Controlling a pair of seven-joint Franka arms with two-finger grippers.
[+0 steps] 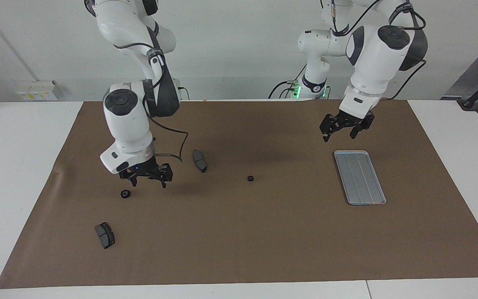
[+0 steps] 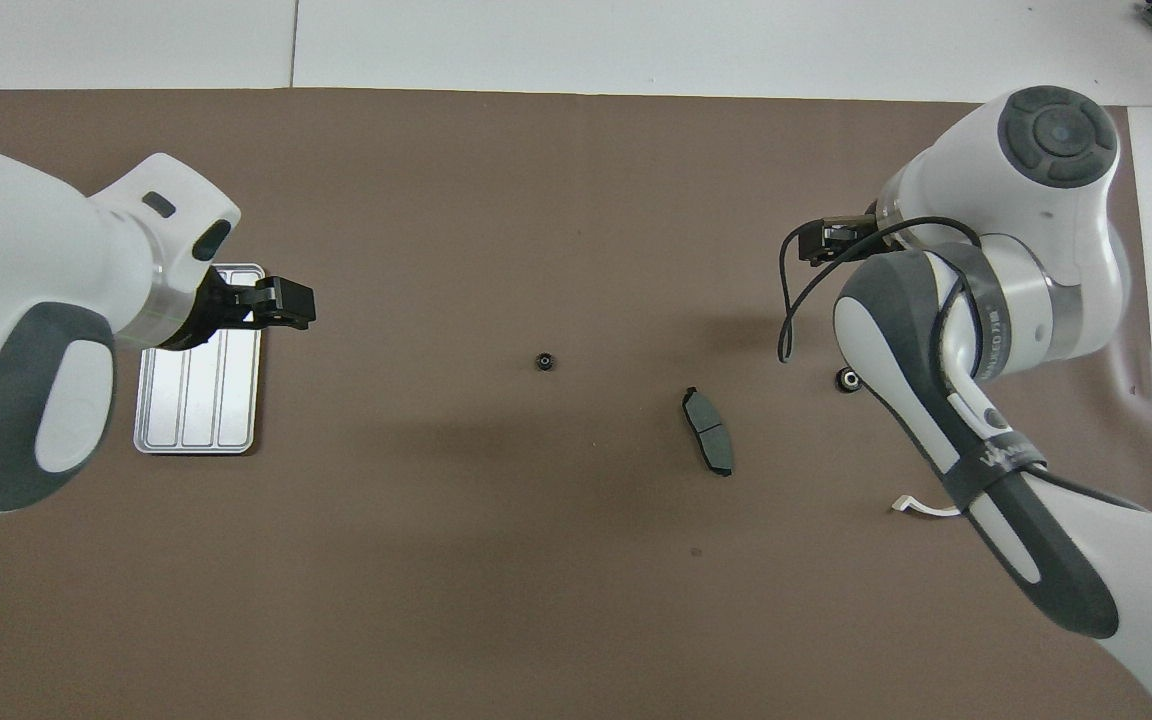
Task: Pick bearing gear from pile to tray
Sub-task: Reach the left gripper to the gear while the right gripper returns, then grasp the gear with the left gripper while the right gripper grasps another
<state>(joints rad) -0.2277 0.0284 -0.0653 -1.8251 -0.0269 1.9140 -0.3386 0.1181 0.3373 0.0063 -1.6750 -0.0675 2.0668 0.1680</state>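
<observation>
The pile is scattered on the brown mat. One small black round piece [image 1: 125, 194] [image 2: 848, 380] lies toward the right arm's end. Another round piece [image 1: 250, 178] [image 2: 543, 361] lies mid-mat. One dark grey pad [image 1: 200, 160] [image 2: 708, 430] lies between them. A second pad [image 1: 105, 235] lies farther out, hidden in the overhead view. A bit of the white bracket [image 2: 921, 507] shows beside the right arm. My right gripper [image 1: 148, 182] [image 2: 821, 242] is open, raised over the mat beside the first round piece. My left gripper [image 1: 339, 136] [image 2: 288, 302] is open and raised by the empty tray [image 1: 359, 177] [image 2: 198, 385].
The brown mat [image 1: 264, 241] covers most of the white table. A black cable [image 1: 181, 141] loops down from the right arm's wrist toward the nearer pad.
</observation>
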